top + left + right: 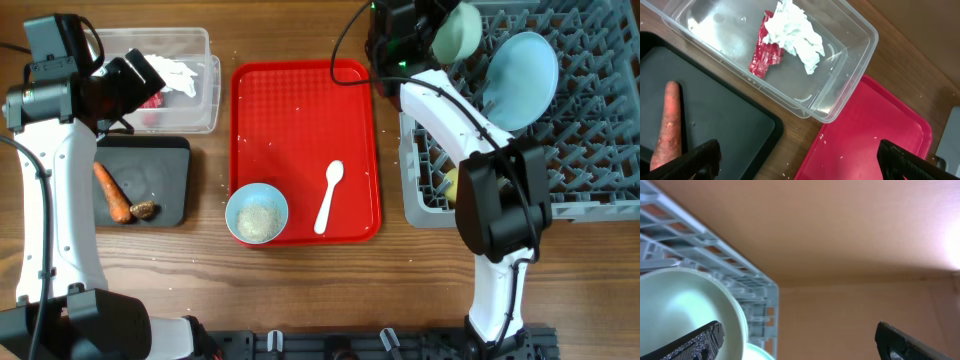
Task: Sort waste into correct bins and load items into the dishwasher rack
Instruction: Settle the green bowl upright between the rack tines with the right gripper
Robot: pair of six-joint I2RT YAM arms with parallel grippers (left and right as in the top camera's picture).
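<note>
We see the left tool (802, 161) hanging above the clear tub (200, 115) at the far left of the desk (300, 290), its fingers wide apart with nothing between them. In the tub lie the crumpled white tissue (178, 72) and, touching it, the red snack wrapper (150, 100). Just near of the tub, the black tray (165, 170) carries the orange carrot (112, 192), with the small brown food scrap (144, 210) beside its tip. At the near end of the red serving tray (300, 120) sits the light blue bowl (236, 203) holding the rice (259, 220), and the white plastic spoon (329, 197) lies to its right. The right tool (800, 342) is also spread open at the far left corner of the grey rack (590, 130), one finger in front of the pale green bowl (458, 30) among the pegs. The pale blue plate (522, 75) stands tilted just right of that bowl. The small yellow cup (450, 183) shows at the rack's near left, partly hidden by the arm.
</note>
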